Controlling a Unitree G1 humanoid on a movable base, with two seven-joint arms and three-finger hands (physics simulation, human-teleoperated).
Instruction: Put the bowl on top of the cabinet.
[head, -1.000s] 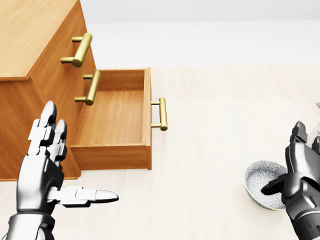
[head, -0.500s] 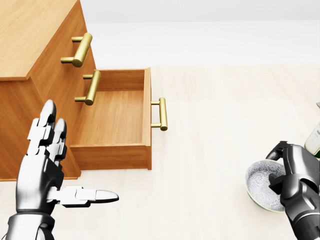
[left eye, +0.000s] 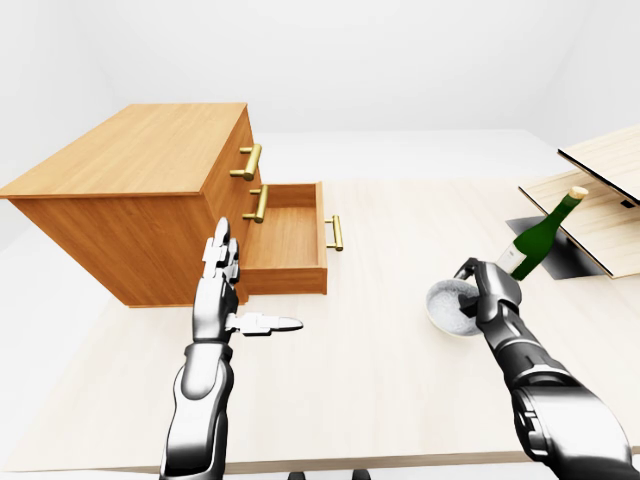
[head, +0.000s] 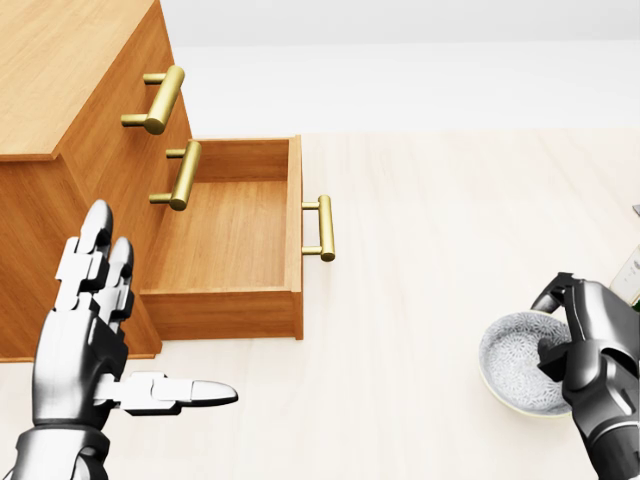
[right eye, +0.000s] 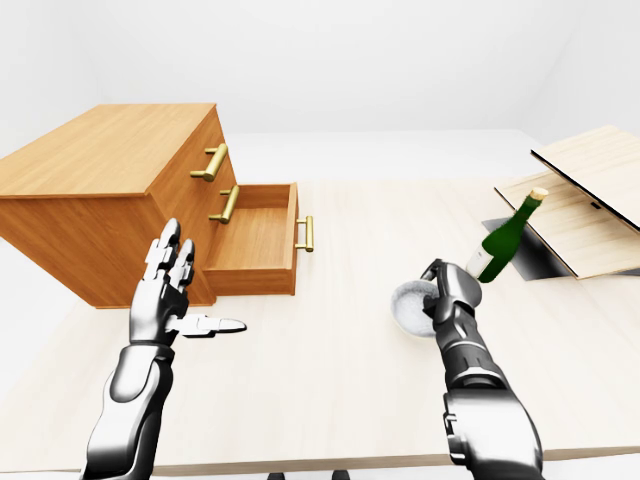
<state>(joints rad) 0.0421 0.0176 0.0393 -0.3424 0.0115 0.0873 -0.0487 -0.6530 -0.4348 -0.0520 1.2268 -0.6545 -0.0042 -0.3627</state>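
The pale patterned bowl (head: 515, 372) sits low on the right of the head view, tipped a little on the light table (head: 420, 250). My right hand (head: 572, 340) grips its right rim, fingers curled over the edge and thumb inside: shut on the bowl. The wooden cabinet (left eye: 130, 165) stands at the left with a flat bare top. Its lowest drawer (left eye: 285, 240) is pulled out and empty. My left hand (head: 130, 335) hovers open before the cabinet's side, fingers up, thumb pointing right, holding nothing.
A green bottle (left eye: 540, 235) leans just to the right of the bowl, close to my right hand. Light wooden panels (left eye: 600, 195) and a dark opening (left eye: 560, 258) lie at the far right. Brass handles (head: 160, 98) stick out from the cabinet's drawers.
My right hand has closed round the bowl's rim. The bowl has shifted a little to the left and tipped. The left hand and the camera stay still.
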